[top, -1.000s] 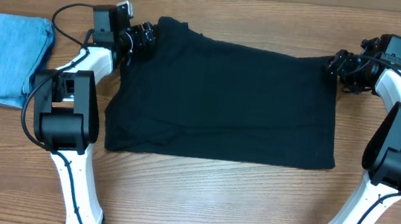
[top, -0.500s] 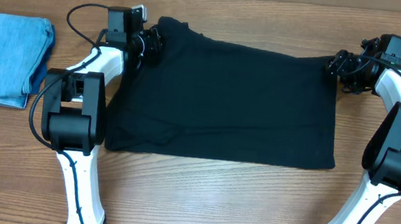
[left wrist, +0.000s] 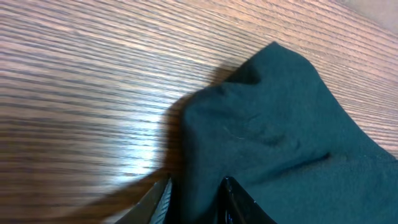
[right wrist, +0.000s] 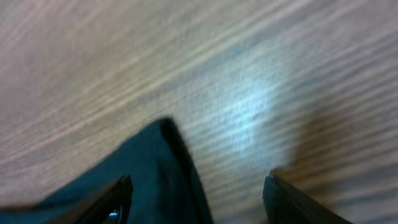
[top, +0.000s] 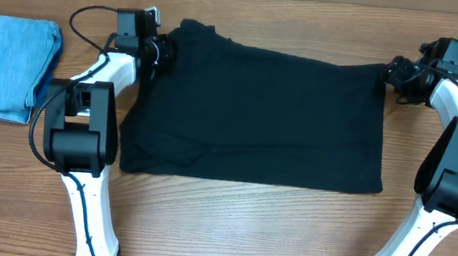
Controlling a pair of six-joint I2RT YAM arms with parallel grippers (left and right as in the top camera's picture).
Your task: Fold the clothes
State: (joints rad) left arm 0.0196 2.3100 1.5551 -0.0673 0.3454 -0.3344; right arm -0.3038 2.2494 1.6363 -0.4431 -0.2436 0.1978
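The black T-shirt [top: 256,118] lies flat in the middle of the table [top: 244,223], roughly a wide rectangle, folded over itself, with a layer's edge showing across its near part. To the left, well apart, a light blue denim piece [top: 5,66] sits folded, so I'd judge 1 garment done and the shirt partly folded. The 2 arms reach the shirt's far corners. The left gripper [top: 158,52] has its fingers [left wrist: 239,202] drawn in narrowly either side of the corner cloth; whether they actually pinch it I cannot tell. The right gripper [top: 391,74] is spread wide, with the other corner lying loose between its fingers [right wrist: 118,196].
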